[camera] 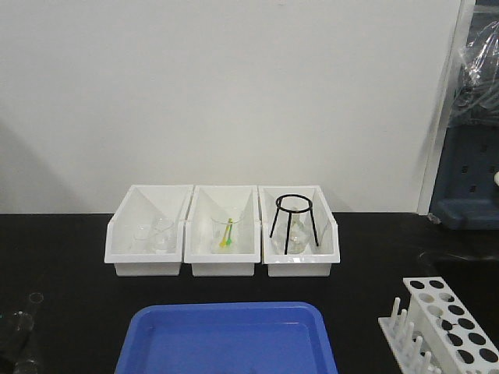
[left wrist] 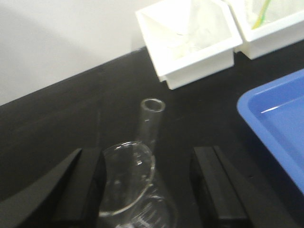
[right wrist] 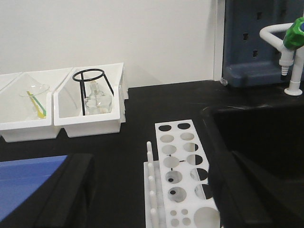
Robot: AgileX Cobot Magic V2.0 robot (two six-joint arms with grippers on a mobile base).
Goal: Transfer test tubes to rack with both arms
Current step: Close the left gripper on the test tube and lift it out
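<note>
- Left tool (left wrist: 148,159): the jaws stand wide apart and hold nothing. Between them lie a slender clear glass test tube (left wrist: 149,118) and a wide clear glass beaker (left wrist: 124,185).
- The tube tilts, mouth up, against the beaker rim. Whether it stands inside the beaker cannot be told.
- Risk: closing here would likely catch the beaker rim along with the tube. The glass could skid, topple or crack.
- Right tool (right wrist: 154,166): it is spread open and empty over the small white plastic rack (right wrist: 179,154). No tube shows in its holes.
- Risk: the light rack could shift or tip if a tube strikes the plate edge or the upright pegs.
- Risk: a dark sink (right wrist: 256,128) lies just beside the rack, so a dropped tube could roll into it.
- Surface: a matt black desk (camera: 62,265) on which clear glass reads poorly. It also carries a blue plastic tray (camera: 226,335).
- Beyond: three white open-front bins (camera: 224,267) stand against a plain white wall (camera: 234,93).
</note>
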